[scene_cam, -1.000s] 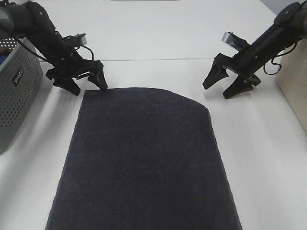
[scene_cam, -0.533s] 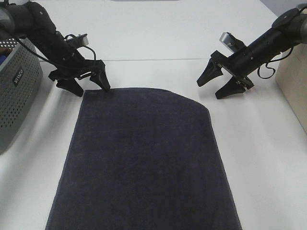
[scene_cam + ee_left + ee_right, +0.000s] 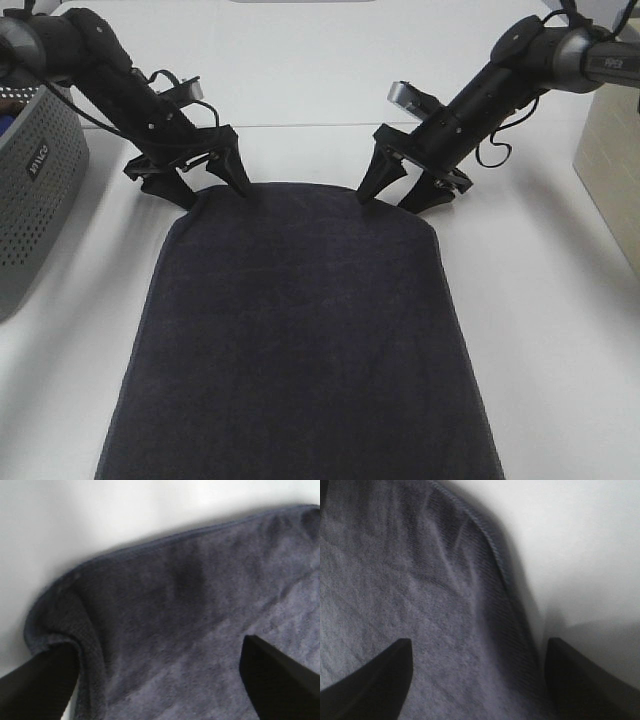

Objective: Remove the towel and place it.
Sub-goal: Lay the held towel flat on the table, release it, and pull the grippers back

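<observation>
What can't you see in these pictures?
High view: the bottom edge cuts off the towel's near end.
High view: the left edge cuts the basket; its wall hides most of the inside.
Wrist views: left gripper and right gripper fingers are cropped, so towel contact is unclear.

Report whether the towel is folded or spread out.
Spread: the towel lies flat across the table; only its far corners pucker.

the large dark navy terry-cloth towel [image 3: 300, 330] is matt and nubbly, its hem ribbed. the white bench [image 3: 540, 320] is smooth, faintly glossy. the grey perforated plastic basket [image 3: 30, 200] is matt.
</observation>
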`<state>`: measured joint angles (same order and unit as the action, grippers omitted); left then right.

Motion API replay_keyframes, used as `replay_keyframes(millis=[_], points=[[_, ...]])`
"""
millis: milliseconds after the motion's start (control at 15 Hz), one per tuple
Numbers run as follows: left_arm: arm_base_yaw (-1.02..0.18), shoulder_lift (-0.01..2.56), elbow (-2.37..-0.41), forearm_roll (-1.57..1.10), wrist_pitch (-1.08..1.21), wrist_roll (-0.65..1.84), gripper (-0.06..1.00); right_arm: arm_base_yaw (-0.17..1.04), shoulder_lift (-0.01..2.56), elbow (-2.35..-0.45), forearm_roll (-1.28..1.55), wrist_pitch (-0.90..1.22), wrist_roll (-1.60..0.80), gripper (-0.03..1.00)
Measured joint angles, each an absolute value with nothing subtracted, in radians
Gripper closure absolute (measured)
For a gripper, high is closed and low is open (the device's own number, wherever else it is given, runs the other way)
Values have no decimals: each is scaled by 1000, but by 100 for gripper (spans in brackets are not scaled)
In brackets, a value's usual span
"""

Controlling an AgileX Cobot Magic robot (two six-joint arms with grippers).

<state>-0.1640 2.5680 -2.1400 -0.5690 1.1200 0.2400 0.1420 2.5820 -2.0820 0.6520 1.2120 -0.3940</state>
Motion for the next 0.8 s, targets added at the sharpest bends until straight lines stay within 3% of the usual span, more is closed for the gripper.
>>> replay_keyframes(millis=[267,400,667,800], points=[[-189,2574,-2140,-572,1116,236,22,205,2582,-2084,599,1165,-358,45],[-188,2576,-2140,-550,1110,232,37,210,2583,-2084,574,1130,-335,63],[-188,2587,-2140,-511,1094,246,87,210,2585,-2084,536,1114,-337,91],[-188,2587,-2140,-511,1093,261,92,210,2585,-2084,526,1108,-343,96]])
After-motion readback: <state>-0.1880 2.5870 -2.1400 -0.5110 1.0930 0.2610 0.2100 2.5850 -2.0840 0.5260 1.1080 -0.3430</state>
